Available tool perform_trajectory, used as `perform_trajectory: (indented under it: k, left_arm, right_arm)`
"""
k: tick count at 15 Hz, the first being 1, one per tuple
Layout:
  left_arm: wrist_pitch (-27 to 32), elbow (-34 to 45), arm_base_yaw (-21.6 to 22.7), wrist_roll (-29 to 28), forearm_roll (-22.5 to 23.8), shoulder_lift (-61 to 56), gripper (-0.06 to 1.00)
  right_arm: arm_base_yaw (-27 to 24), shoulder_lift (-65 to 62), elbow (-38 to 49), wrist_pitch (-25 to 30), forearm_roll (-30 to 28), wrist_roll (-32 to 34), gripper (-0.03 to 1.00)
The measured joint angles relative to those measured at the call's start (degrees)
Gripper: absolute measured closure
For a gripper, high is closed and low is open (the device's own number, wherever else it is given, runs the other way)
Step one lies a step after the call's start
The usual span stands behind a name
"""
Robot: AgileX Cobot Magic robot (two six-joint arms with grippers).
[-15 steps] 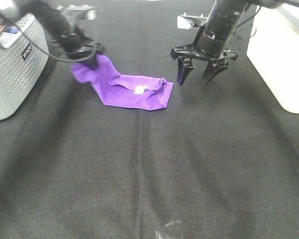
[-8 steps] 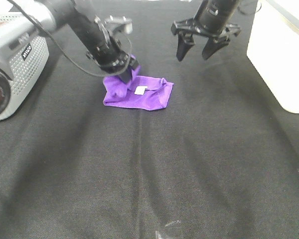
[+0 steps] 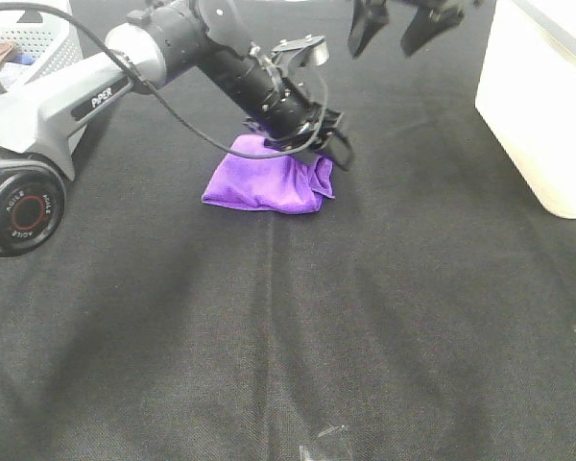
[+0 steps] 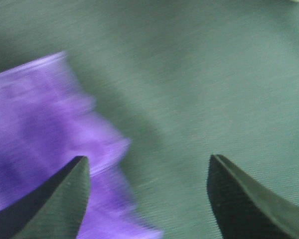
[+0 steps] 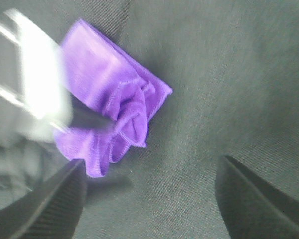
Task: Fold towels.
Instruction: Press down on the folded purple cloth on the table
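A purple towel (image 3: 264, 182) lies folded in a small bundle on the black table, its right edge bunched. It also shows in the left wrist view (image 4: 35, 129) and the right wrist view (image 5: 114, 99). My left gripper (image 3: 328, 152) reaches across to the towel's right edge. Its jaws stand wide apart (image 4: 149, 199), with one finger (image 4: 65, 194) over the cloth and nothing held. My right gripper (image 3: 403, 19) is open and empty, high at the back, away from the towel (image 5: 149, 199).
A grey perforated basket (image 3: 29, 34) with cloth in it stands at the back left. A white bin (image 3: 547, 106) stands at the right edge. A small clear plastic scrap (image 3: 322, 444) lies near the front edge.
My left gripper carried the towel's left end across to the right, folding it over, and has let go. My right gripper rose and drew back from the towel.
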Motion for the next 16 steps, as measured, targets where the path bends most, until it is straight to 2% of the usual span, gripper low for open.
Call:
perform_trajectory:
  k: [2,3,4,6,7,8,10,12,16]
  left_arm:
    - [0.92,-0.06,0.0,0.46,0.23,-0.11,0.31]
    - [1.95,-0.06,0.29,0.63,2.81,-0.74,0.31]
    - [3.38,-0.29,1.03,-0.57,10.6,-2.64,0.29]
    - [4.35,-0.74,3.04,-7.51,24.24,-5.5,0.22]
    - [4.7,-0.8,4.18,-10.49,29.62,-6.47,0.2]
    - [5.67,-0.8,5.27,-12.2,33.0,-6.93,0.19]
    - [6.3,-0.8,8.08,-13.24,34.78,-7.05,0.19]
    - [6.42,-0.8,10.71,-13.46,32.43,-7.05,0.19]
    - [6.47,-0.8,13.92,-13.46,31.91,-7.1,0.19]
  right_arm:
    - [0.0,-1.38,0.0,0.0,0.0,0.0,0.25]
    - [0.0,-1.6,0.0,0.0,0.0,0.0,0.25]
    - [0.0,-1.83,0.0,0.0,0.06,0.0,0.25]
    - [0.0,-2.58,0.0,0.06,0.06,0.0,0.25]
    - [0.0,-2.81,0.0,0.06,0.06,0.0,0.25]
    - [0.0,-2.86,0.0,0.06,0.06,0.0,0.25]
    - [0.0,-2.86,0.0,0.06,0.06,0.0,0.25]
    - [0.0,-2.86,0.0,0.06,0.92,-0.11,0.25]
    - [0.0,-2.58,0.0,0.06,4.87,-2.23,0.25]
